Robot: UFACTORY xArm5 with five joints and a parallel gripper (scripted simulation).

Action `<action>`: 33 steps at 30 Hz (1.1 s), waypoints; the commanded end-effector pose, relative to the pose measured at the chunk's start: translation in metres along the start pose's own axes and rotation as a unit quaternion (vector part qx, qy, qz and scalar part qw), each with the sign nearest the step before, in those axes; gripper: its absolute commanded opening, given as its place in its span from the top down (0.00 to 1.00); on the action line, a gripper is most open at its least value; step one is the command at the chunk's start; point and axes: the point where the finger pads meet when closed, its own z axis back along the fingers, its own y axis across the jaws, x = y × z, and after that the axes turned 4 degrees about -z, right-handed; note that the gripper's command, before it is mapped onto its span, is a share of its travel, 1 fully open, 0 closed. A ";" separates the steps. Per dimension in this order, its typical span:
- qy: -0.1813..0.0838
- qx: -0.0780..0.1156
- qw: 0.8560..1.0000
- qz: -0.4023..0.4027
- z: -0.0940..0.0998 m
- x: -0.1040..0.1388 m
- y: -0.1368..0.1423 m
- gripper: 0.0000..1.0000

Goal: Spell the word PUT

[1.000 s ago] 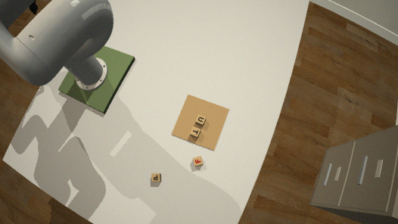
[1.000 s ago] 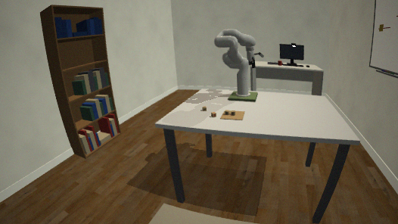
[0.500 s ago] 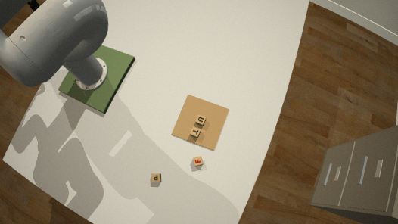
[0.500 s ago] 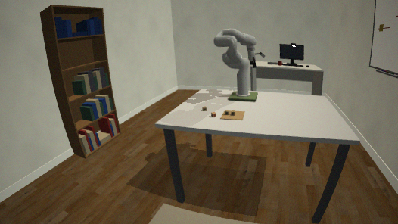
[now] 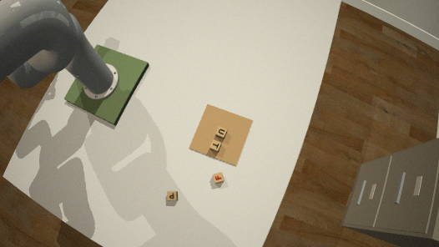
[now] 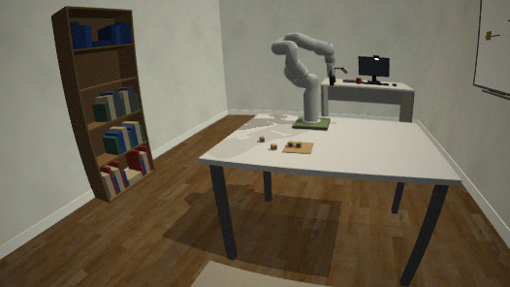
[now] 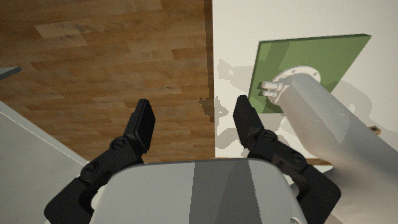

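Note:
A tan mat point(image 5: 221, 134) lies on the white table. On it two wooden blocks sit side by side, one with U point(image 5: 221, 133) and one with T point(image 5: 215, 145). Off the mat, a block with a black P point(image 5: 172, 195) and a block with a red F point(image 5: 218, 178) lie on the table. The mat and blocks also show small in the exterior view point(image 6: 298, 146). My gripper point(image 7: 194, 107) point(image 6: 332, 78) is open and empty, raised high near the arm's base, far from the blocks, over the table's edge and the floor.
The arm stands on a green base plate point(image 5: 107, 83) at one side of the table. A grey cabinet point(image 5: 394, 192) stands on the floor beyond the table. A bookshelf point(image 6: 103, 99) and a desk with a monitor point(image 6: 373, 68) stand by the walls.

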 end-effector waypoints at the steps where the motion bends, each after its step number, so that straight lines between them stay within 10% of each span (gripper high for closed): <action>1: 0.000 0.015 0.998 -0.067 0.003 -0.022 0.003 0.00; 9: -0.001 0.036 0.985 -0.168 0.007 -0.053 0.013 0.00; 26: -0.005 0.087 0.901 -0.424 0.014 -0.131 0.056 0.00; 33: -0.009 0.111 0.834 -0.540 0.017 -0.166 0.086 0.00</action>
